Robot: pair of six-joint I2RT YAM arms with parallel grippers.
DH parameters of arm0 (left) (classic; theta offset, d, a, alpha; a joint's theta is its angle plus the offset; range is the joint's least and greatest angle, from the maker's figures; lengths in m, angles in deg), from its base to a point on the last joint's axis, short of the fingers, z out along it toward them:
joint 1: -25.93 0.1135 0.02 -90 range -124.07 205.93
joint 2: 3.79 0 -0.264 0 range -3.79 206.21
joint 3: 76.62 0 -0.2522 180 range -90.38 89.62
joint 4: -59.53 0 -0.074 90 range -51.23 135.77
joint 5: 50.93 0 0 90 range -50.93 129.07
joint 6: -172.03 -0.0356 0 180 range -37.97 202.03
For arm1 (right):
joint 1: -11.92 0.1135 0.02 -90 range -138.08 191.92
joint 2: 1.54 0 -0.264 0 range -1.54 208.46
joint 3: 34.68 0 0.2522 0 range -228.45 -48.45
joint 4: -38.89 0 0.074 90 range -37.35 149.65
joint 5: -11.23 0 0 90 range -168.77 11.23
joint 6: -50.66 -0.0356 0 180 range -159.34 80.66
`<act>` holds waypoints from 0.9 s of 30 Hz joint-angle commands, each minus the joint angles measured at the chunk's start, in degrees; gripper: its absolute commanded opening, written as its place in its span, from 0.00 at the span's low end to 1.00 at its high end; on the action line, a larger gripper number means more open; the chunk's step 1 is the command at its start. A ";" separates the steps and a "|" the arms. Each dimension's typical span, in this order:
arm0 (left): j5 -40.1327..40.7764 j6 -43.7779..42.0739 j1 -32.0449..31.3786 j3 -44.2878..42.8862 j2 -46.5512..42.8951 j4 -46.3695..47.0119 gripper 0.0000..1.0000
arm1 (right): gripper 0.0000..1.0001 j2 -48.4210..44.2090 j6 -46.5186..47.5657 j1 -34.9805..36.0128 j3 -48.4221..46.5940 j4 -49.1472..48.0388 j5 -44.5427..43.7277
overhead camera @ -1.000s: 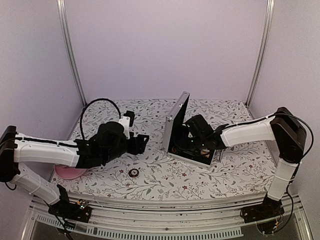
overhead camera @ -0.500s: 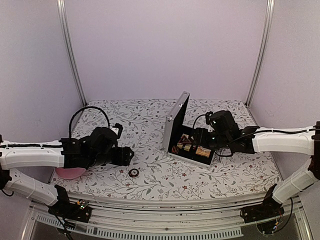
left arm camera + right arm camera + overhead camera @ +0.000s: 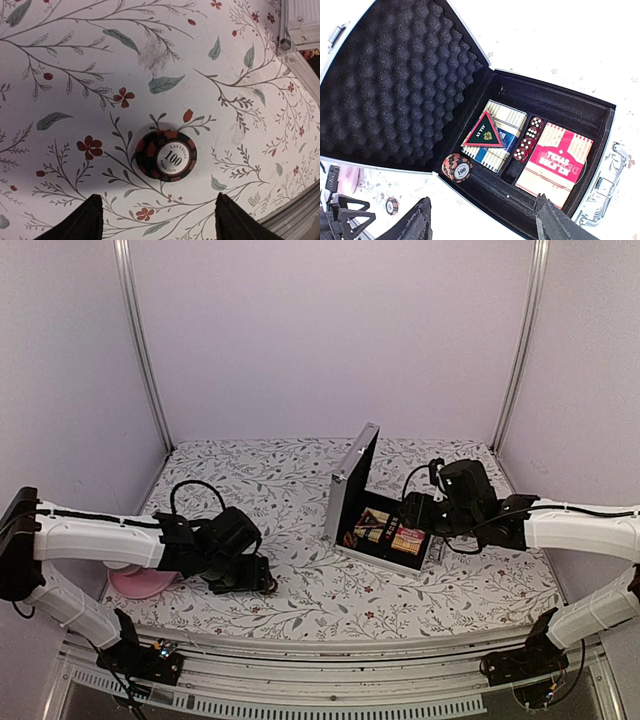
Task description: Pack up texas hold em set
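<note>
Your table (image 3: 290, 470) is covered with a white cloth with green leaves and little red flowers. You can see three things lying on it. The silver case (image 3: 352, 480) sits near the middle, open, with its lid standing up. A pink plate (image 3: 135, 587) lies at the left edge, well apart from the case. One short stack of black and red chips, the top one marked 100, stands on the cloth by itself, touching nothing.

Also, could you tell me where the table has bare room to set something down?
Bare cloth lies back left, between the rear wall and the briefcase lid, and along the front edge near the briefcase. Front left is crowded: the left claw hangs over a short stack of chips near the pink plate. The briefcase is only partly filled.
</note>
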 commanded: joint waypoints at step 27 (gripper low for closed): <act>-1.56 -5.61 0.40 -9.37 18.33 1.20 0.76 | 0.71 2.16 -1.54 -1.08 7.03 -8.29 4.17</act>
